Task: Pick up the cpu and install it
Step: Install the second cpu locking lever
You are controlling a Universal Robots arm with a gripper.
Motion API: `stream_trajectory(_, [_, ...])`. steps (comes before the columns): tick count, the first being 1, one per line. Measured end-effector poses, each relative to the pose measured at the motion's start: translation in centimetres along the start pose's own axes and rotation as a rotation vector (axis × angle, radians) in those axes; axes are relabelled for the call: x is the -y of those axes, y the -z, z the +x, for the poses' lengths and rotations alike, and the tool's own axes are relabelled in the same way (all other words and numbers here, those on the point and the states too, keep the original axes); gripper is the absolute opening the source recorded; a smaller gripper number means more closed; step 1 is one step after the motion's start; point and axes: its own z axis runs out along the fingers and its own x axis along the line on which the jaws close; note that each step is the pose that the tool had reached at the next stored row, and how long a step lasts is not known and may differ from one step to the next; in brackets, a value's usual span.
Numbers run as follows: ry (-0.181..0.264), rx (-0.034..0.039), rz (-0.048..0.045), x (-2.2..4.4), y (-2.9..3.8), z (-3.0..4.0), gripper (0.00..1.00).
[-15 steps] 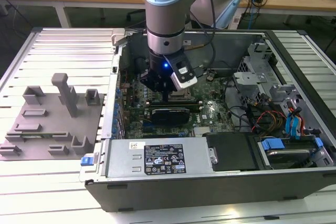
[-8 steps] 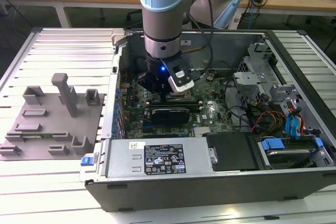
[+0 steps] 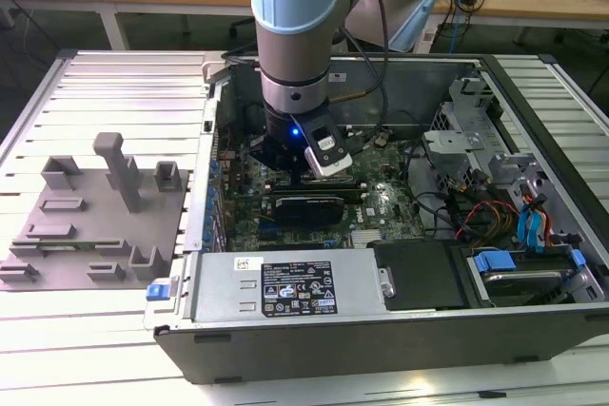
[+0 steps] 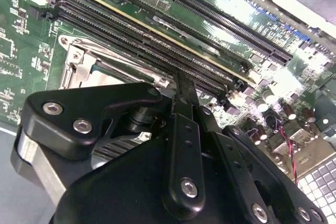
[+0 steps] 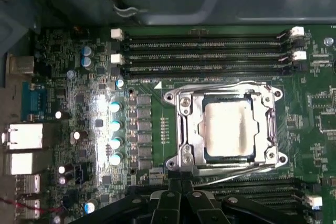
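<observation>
In the first wrist view the cpu [image 5: 227, 128], a silvery square chip, lies flat inside the metal socket frame [image 5: 181, 129] on the green motherboard. My gripper [image 5: 181, 183] hovers just beside the socket's edge, apart from the chip, its black fingers pressed together with nothing between them. The second wrist view has the same fingers [image 4: 185, 129] meeting over the memory slots next to the socket frame [image 4: 79, 65]. From the exterior view the arm reaches straight down into the open computer case, with the gripper [image 3: 290, 161] low over the board.
Memory slots [image 5: 210, 51] run along both sides of the socket. A silver-grey power supply [image 3: 295, 287] lines the case's front wall. Drive cages and cables [image 3: 495, 206] fill the exterior view's right. A grey parts fixture [image 3: 95, 216] sits outside the case on the exterior view's left.
</observation>
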Motion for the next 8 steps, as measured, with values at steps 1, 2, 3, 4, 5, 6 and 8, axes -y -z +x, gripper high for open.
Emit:
stream_trajectory(1, [0.0,-0.0001,-0.0081,0.07,0.01,0.0,0.11])
stream_trajectory(2, [-0.001,-0.0002,-0.0137,0.13,0.01,-0.01,0.11])
stream_trajectory(3, [-0.001,-0.0004,-0.022,0.24,0.02,-0.01,0.11])
stream_trajectory(4, [-0.001,-0.0005,-0.0266,0.3,0.03,-0.01,0.11])
stream_trajectory(5, [-0.002,-0.0002,-0.0345,0.46,0.04,-0.01,0.11])
stream_trajectory(6, [-0.002,0.0006,-0.0396,0.62,0.05,0.0,0.11])
stream_trajectory(8, [-0.002,0.0064,-0.0628,0.85,0.01,0.09,0.11])
